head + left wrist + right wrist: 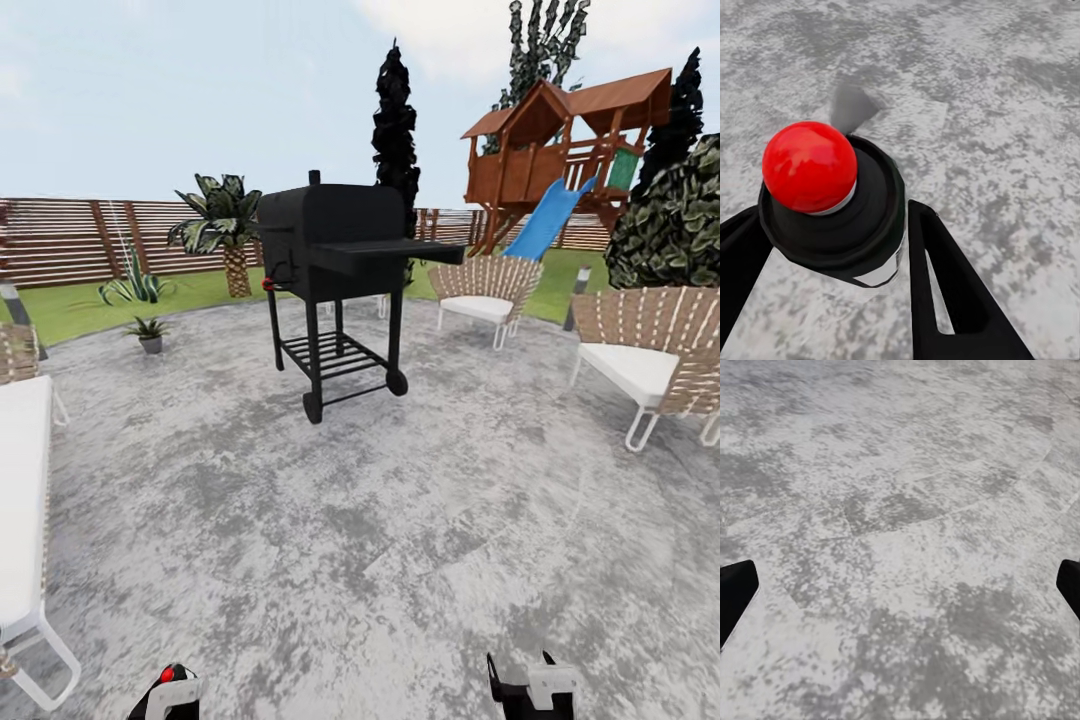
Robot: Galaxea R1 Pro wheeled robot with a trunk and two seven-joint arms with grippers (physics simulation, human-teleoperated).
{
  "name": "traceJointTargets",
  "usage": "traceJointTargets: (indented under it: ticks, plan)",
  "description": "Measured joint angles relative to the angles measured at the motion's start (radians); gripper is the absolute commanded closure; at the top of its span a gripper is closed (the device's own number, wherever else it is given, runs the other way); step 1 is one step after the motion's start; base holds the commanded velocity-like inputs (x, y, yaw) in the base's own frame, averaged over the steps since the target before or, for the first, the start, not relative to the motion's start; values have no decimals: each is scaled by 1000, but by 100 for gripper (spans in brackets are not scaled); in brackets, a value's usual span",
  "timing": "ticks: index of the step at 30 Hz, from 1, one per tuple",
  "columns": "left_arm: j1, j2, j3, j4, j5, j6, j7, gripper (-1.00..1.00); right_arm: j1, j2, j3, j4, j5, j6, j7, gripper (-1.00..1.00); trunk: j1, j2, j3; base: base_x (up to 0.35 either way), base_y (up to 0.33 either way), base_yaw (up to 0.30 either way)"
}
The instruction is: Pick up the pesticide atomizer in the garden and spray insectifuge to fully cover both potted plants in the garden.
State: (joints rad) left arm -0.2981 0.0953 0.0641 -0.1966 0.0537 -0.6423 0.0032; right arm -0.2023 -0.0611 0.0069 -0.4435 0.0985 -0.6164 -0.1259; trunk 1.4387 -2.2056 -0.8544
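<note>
Grill [335, 265] mid-patio; potted plant [150, 333] prob. beyond-left.

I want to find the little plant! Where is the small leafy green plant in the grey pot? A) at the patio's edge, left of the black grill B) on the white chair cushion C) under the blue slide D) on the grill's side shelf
A: the small leafy green plant in a grey pot stands on the grey mottled paved patio near its edge, left of the black barbecue grill on wheels.

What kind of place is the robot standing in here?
Most likely a backyard garden with a patio: a black barbecue grill stands on grey mottled paving, with white-cushioned chairs nearby, a lawn, a slatted wooden fence and a play tower with a blue slide behind.
</note>
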Motion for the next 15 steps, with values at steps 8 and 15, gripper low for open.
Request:
traceJointTargets:
  ticks: [8, 15]
  plan:
    - [0, 0, 0, 1, 0, -1, 0, 100, 0, 0, 0, 21, 0, 0, 0, -100, 0, 0, 0, 120, -22, 278]
    - [0, 0, 0, 1, 0, -2, 0, 100, 0, 0, 0, 22, 0, -1, 0, -100, 1, 0, 0, 3, 0, 278]
